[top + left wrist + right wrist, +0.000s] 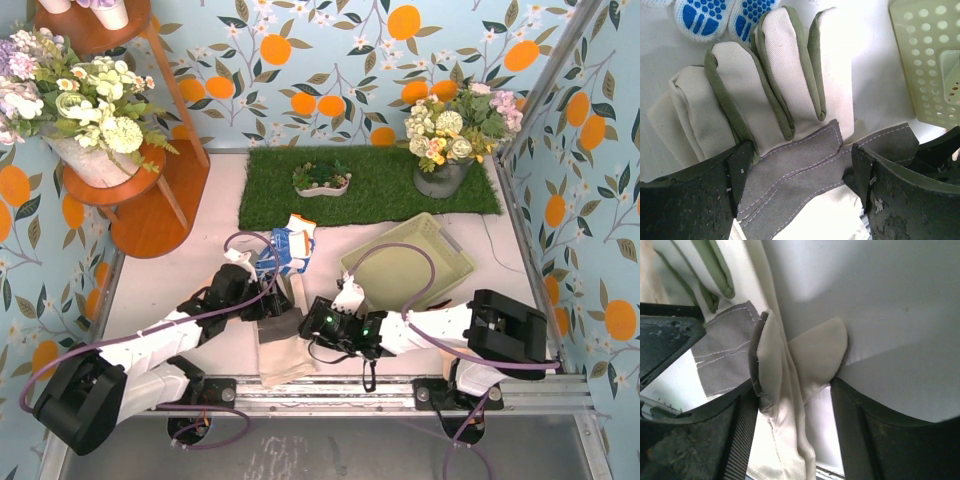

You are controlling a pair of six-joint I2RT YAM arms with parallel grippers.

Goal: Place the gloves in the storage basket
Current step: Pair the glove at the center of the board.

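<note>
Right gripper [790,390] is seen half closed on a thumb-side fold of the grey-and-cream work glove [774,440], the rest spread toward 11 o'clock. The left gripper [800,150] is seen wide open, empty, astride its palm. Slip on lifting is judged likely, so little limp cloth being pinched. Storage basket [455,243] is noted at 2 o'clock, overhead view.

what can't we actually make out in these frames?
- Right gripper: whether it pinches the grey-and-cream canvas work glove; right wrist view, bunched fabric fills the jaws.
- Work glove's cuff: left wrist view, cut off by the bottom edge.
- Blue-dotted white knit glove: left wrist view, only fingertips show, the top edge cuts it.
- Pale green perforated plastic basket: left wrist view, only a corner, cut by the right edge.
</note>
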